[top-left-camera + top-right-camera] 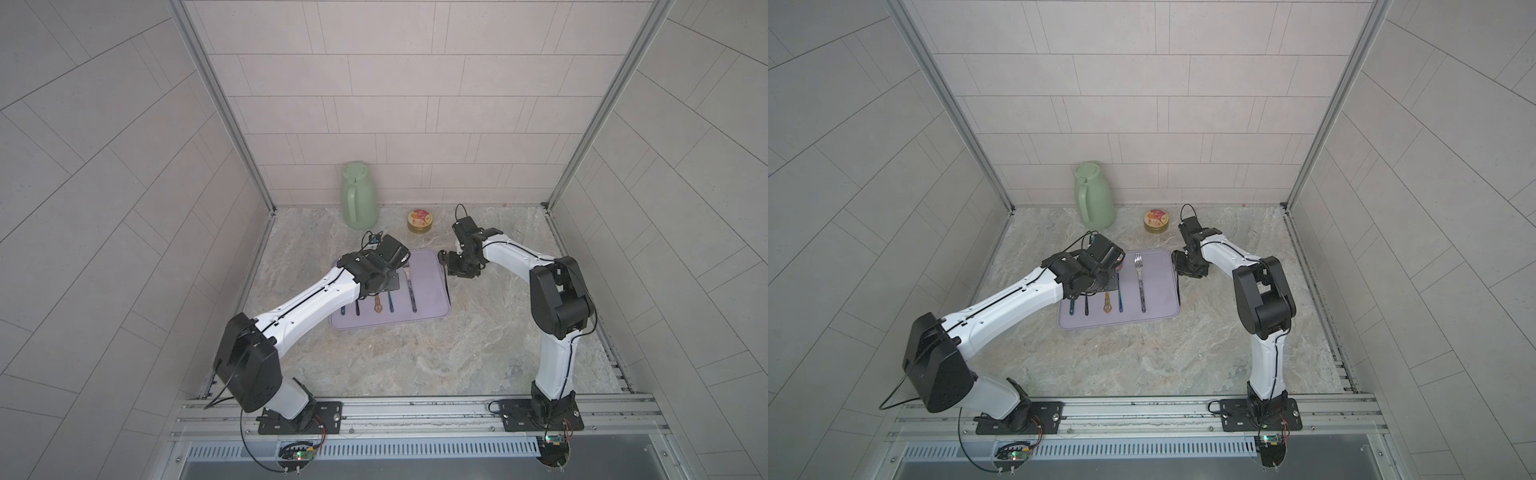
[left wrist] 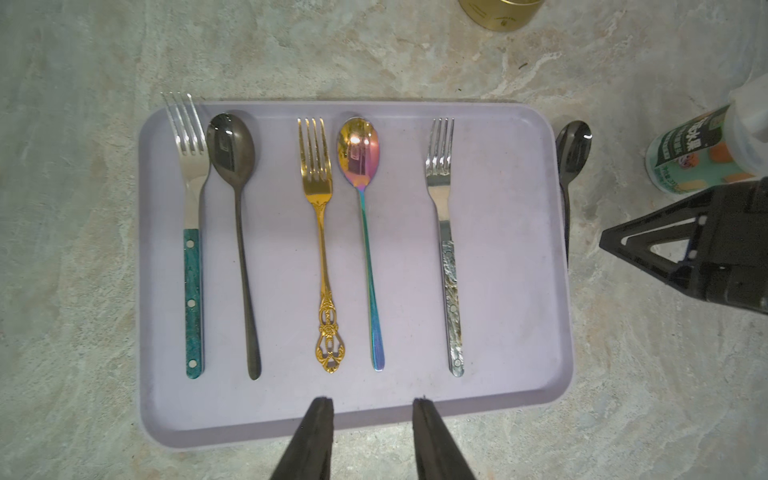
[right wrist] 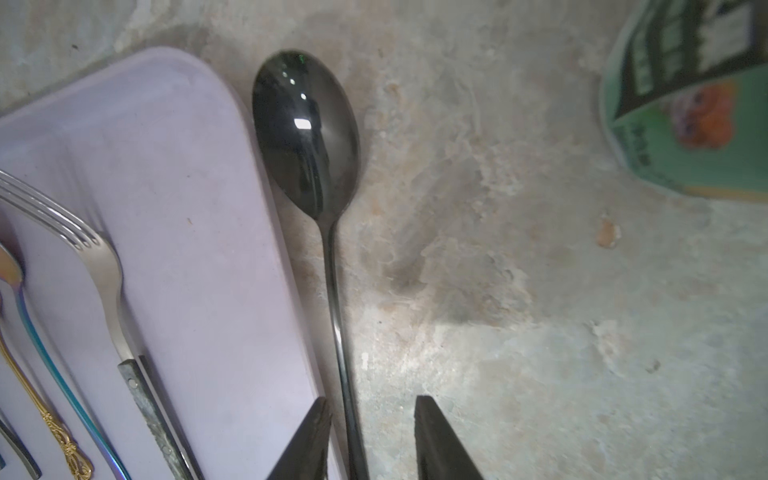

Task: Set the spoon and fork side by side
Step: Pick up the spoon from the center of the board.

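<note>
We're looking at two matching arms here: the left arm (image 1: pixel 307 299) and the right arm (image 1: pixel 555 365) both wear glossy white shells on their long links, with chunky black housings (image 1: pixel 249 365) at the joints. We pick out thin black cables (image 1: pixel 291 309) tracing the white shells. The black base plates (image 1: pixel 328 411) show silver screws, and below them small circuit boards (image 1: pixel 297 456) glow green beside red wires. The left fingers (image 2: pixel 316 436) and right fingers (image 3: pixel 440 440) are matte black tapered wedges.

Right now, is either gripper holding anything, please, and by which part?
Nothing is held. The right gripper straddles the handle of the black spoon beside the tray, jaws open; the left gripper is empty.
</note>
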Available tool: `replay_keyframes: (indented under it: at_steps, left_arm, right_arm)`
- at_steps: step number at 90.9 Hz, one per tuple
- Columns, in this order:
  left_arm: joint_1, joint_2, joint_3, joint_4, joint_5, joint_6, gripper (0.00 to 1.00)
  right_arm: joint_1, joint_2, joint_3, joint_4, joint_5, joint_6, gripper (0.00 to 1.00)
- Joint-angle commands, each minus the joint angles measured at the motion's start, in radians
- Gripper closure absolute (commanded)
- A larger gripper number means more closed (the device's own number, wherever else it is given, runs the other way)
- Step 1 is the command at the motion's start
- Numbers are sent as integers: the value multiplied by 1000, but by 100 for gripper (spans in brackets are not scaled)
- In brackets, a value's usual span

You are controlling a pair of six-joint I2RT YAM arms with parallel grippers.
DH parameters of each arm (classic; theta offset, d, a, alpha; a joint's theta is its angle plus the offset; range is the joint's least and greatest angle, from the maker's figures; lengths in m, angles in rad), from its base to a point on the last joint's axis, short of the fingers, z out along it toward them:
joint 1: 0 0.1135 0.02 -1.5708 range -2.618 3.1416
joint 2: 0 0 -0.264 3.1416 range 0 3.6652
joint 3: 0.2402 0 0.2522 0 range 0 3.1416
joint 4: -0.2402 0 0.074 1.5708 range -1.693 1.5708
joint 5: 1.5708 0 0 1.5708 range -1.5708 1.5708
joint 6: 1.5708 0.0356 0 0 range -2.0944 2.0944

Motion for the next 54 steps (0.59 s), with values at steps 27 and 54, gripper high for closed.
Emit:
replay_keyframes:
  at_steps: [27,54]
  left_arm:
    - [28,-91,-79,42,-43,44,67]
    - [42,-90,-86,41,-23,49,68]
  right_arm:
    - [26,117,110,-67,67,-44,66]
    - [41,158,142,-84,73,-55,66]
